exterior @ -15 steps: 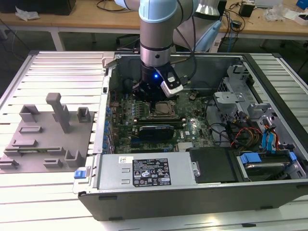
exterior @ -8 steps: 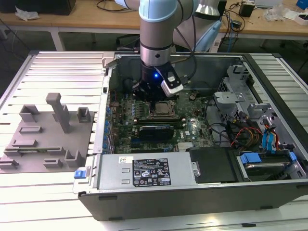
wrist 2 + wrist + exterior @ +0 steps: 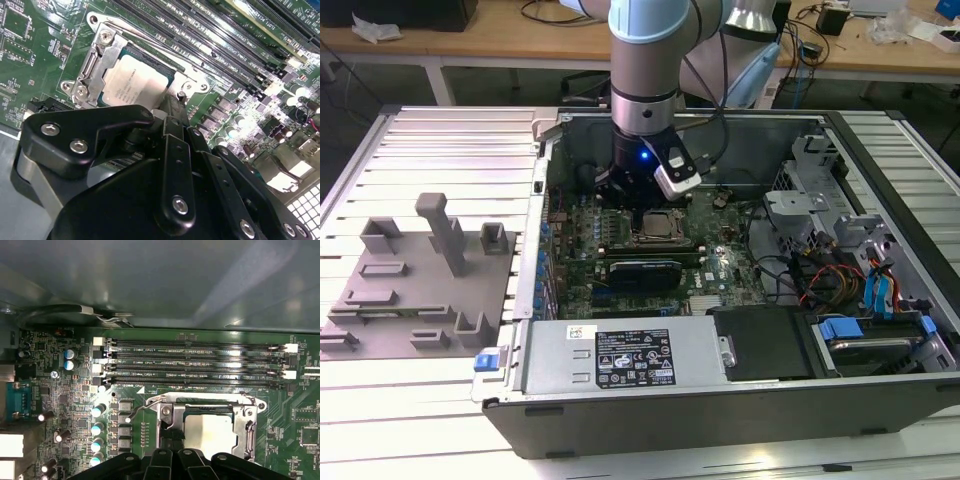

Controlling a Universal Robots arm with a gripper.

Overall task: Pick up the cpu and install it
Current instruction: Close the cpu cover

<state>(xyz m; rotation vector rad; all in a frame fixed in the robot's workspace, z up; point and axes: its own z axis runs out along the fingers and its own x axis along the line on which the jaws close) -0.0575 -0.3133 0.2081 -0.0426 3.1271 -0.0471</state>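
The cpu [image 3: 655, 225] is a silvery square chip lying flat in the socket of the green motherboard [image 3: 720, 265], inside the open computer case. A metal socket frame [image 3: 247, 427] surrounds the cpu [image 3: 210, 432], with a thin lever [image 3: 145, 407] beside it. My gripper [image 3: 638, 195] hangs straight down over the socket. In both wrist views its black fingers are together, and the gripper [image 3: 171, 434] tips stand at one edge of the cpu [image 3: 135, 80]. The gripper [image 3: 172, 102] is shut and holds nothing.
Memory slots [image 3: 200, 365] run beside the socket, and a black card [image 3: 645, 272] lies just past it. A grey power supply box [image 3: 620, 355] lines the case's near side. Drive cages and cables [image 3: 840, 260] fill the exterior view's right. Grey fixture blocks [image 3: 420, 280] stand outside the case.
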